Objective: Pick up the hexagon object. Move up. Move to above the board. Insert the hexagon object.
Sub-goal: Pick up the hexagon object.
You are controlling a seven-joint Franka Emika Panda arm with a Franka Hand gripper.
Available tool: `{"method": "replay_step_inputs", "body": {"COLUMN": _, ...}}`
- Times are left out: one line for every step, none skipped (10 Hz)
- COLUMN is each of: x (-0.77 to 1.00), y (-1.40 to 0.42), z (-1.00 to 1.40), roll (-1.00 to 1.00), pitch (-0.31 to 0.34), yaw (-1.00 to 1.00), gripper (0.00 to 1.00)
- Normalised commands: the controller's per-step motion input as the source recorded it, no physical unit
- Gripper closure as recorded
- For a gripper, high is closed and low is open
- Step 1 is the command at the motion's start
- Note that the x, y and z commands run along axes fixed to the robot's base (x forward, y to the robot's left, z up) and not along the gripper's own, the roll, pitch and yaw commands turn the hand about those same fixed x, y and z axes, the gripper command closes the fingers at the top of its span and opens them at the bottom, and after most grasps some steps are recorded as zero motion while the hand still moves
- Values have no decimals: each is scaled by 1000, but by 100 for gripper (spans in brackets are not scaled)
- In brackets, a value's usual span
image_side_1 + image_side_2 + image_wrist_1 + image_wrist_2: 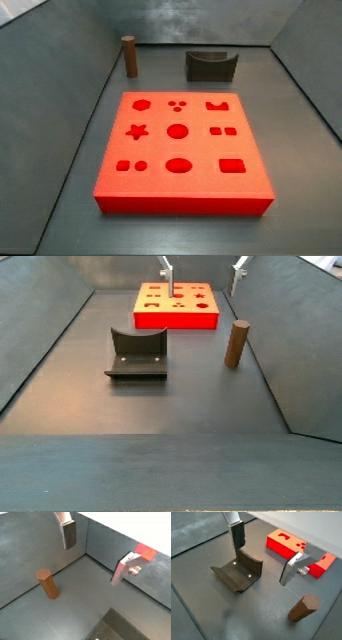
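High over the floor hangs the gripper (264, 554), jaws spread, empty; well apart stands the hexagon object (237, 343), upright.

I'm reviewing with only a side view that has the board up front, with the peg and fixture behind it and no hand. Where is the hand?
Observer: A side view shows the hand raised beyond the end of the board nearest the fixture.
Operator: Open or shut?
Observer: Open. In both wrist views the fingers stand wide apart with nothing between them.
Operator: Is it near the hexagon object?
Observer: No. The hexagon object stands on the floor, clear of both fingers.
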Motion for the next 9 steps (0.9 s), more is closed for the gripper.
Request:
{"method": "replay_step_inputs", "body": {"x": -786, "y": -251, "z": -277, "roll": 0, "pitch": 14, "yaw": -189, "gripper": 0}}
{"method": "replay_step_inputs", "body": {"x": -617, "y": -60, "z": -237, "roll": -37, "pitch": 0, "yaw": -17, "gripper": 0}}
{"method": "replay_step_inputs", "body": {"x": -703, "y": -229, "z": -217, "roll": -4, "pitch": 0, "yaw": 0, "gripper": 0}}
{"method": "replay_step_inputs", "body": {"x": -943, "y": -463, "z": -163, "roll": 19, "pitch": 11, "yaw": -29, "gripper": 0}}
{"method": "replay_step_inputs", "body": {"x": -480, "y": -229, "z": -120, "roll": -26, "pitch": -44, "yaw": 126, "gripper": 0}}
{"method": "replay_step_inputs", "body": {"x": -240, "y": -254, "z": -106, "roll": 0, "pitch": -167, "yaw": 291, "gripper": 0}}
{"method": "replay_step_inputs", "body": {"x": -689, "y": -491, "z": -294, "roll": 51, "pitch": -266, "yaw": 171, "gripper": 0}}
{"method": "replay_step_inputs", "body": {"x": -474, "y": -323, "z": -326, "roll": 0, "pitch": -416, "yaw": 146, "gripper": 0}}
{"method": "replay_step_inputs", "body": {"x": 0, "y": -111, "z": -400, "roll": -44, "pitch": -351, "yaw": 240, "gripper": 0}}
